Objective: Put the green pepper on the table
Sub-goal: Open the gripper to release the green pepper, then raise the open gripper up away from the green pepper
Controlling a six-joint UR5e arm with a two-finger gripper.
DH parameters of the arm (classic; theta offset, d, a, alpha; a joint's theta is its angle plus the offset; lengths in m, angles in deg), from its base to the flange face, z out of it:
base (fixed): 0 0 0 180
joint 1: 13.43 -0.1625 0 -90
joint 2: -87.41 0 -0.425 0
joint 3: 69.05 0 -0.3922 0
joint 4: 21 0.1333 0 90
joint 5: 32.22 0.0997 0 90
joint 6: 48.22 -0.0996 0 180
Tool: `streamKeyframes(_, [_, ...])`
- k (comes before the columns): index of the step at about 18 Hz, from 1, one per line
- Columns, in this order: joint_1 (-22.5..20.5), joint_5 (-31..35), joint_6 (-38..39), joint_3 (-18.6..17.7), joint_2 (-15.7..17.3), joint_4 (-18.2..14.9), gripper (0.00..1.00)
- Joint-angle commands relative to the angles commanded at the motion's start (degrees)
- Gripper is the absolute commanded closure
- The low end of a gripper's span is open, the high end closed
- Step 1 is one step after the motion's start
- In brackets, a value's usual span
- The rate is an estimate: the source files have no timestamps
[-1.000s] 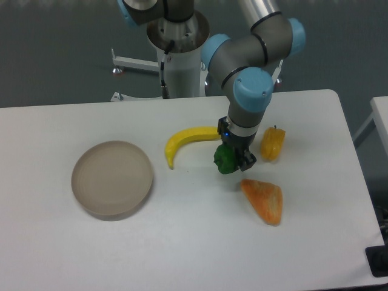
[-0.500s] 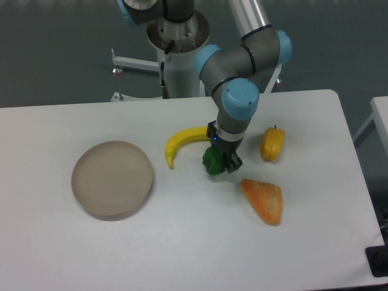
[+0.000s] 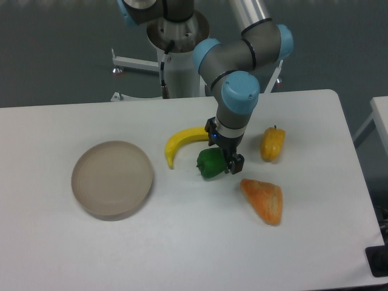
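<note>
Green pepper (image 3: 210, 163) beside hand (image 3: 225, 159)

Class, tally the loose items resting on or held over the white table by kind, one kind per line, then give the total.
Banana: 1
Green pepper: 1
Yellow-orange pepper: 1
Orange wedge-shaped piece: 1
Round plate: 1
Total: 5

— What sits on the bench (image 3: 182, 242)?
— A round plate (image 3: 112, 179) at left, a banana (image 3: 183, 143) mid-bench, a green pepper (image 3: 210, 163) just beside it.
— And right?
— A yellow pepper (image 3: 273, 143), an orange wedge (image 3: 264, 200) nearer the front.
</note>
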Motion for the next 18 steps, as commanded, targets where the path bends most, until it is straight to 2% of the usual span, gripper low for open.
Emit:
streamKeyframes(2, [0.00,0.79,-0.18,2.64,-0.09,-2.38,0.00])
streamKeyframes(4, [-0.17,6.29,-1.57,5.28,-0.09,-6.50,0.00])
streamKeyframes(5, [-0.52,6.94,-4.11,6.16,0.00,-7.65,0.00])
streamKeyframes(6, [-1.57,6.95,-10.74,7.30,0.09,-7.84,0.00])
streamKeyframes(7, [-2.27,6.51,-11.68,7.23,0.09,-7.84,0.00])
streamKeyframes(12, [-4.56,3.78,-12.04,6.44,0.00,-7.23,0.00])
streamKeyframes(18, [-4.65,3.61,-12.31,6.44,-0.35,-7.05,0.00])
